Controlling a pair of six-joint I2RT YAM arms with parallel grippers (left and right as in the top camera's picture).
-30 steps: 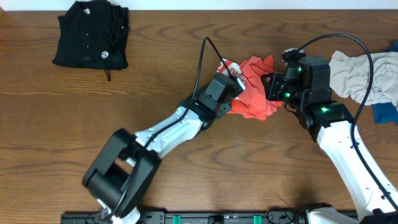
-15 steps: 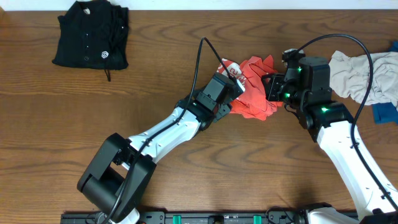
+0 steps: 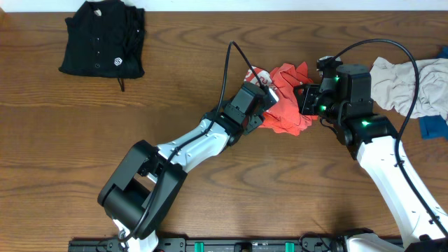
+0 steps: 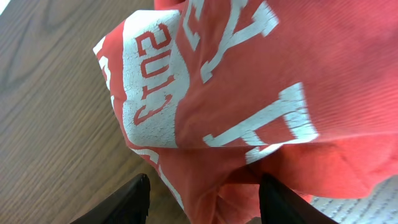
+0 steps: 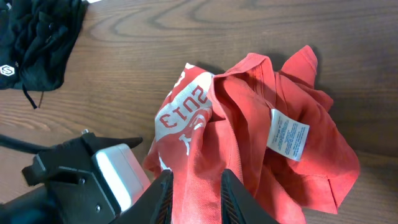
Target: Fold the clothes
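Note:
The clothes' red-orange T-shirt [image 3: 285,78] lies crumpled mid-table between both arms, its white "2013" print [image 4: 152,74] facing the left wrist camera. My left gripper [image 3: 263,106] is at the shirt's left edge. Its jaws [image 4: 202,200] stand open with loose red cloth sagging between the fingers [image 4: 134,202]. My right gripper [image 3: 303,100] is at the shirt's right side, its jaws [image 5: 196,194] slightly open and empty above the T-shirt [image 5: 242,106]. A black buttoned shirt [image 3: 103,38] lies folded at the far left.
A pale grey garment [image 3: 402,84] and a blue piece [image 3: 434,126] lie heaped at the right edge, behind my right arm. The shirt's white care label [image 5: 287,134] faces up. My left gripper's body [image 5: 93,177] sits close beside the right fingers.
My left gripper has opened and let go of the red cloth, and the left arm's elbow has shifted slightly. The right gripper holds nothing and has not moved.

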